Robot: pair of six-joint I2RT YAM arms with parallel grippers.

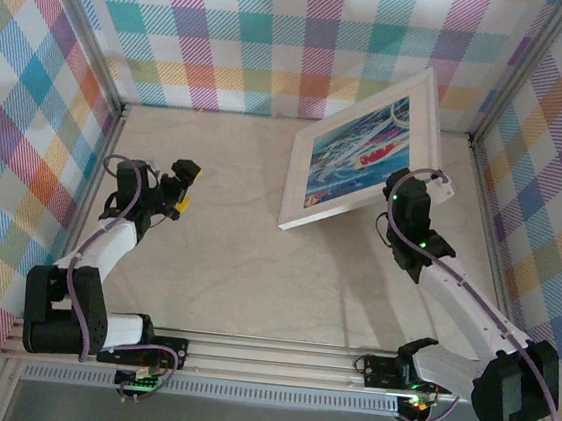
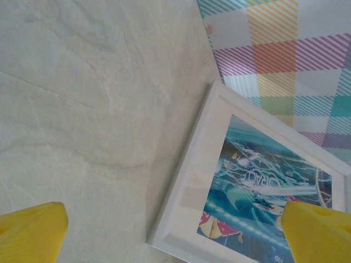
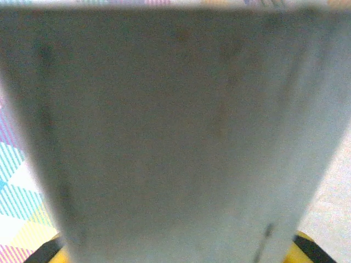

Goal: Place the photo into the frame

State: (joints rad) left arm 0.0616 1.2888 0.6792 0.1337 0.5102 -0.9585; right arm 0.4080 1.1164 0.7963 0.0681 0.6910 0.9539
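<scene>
Left of the frame, my left gripper (image 1: 184,187) hangs over the bare table (image 1: 226,255), jaws spread wide and holding nothing. The frame (image 1: 301,177) stands tilted, its lower-left edge down on the table and its right side raised. The photo (image 1: 362,159) sits inside the frame's white border. At the frame's right edge, my right gripper (image 1: 426,186) is closed partway. The blurred grey slab (image 3: 175,137) between its fingers is, I think, that edge of the frame.

I judge the frame stiff and fairly weighty, its pane breakable and its moulding smooth enough to slip. I would grip the border, never the pane. The photo looks thin, light and easily creased, so I would take it by an edge.

Count: one frame, one photo, two grippers.
</scene>
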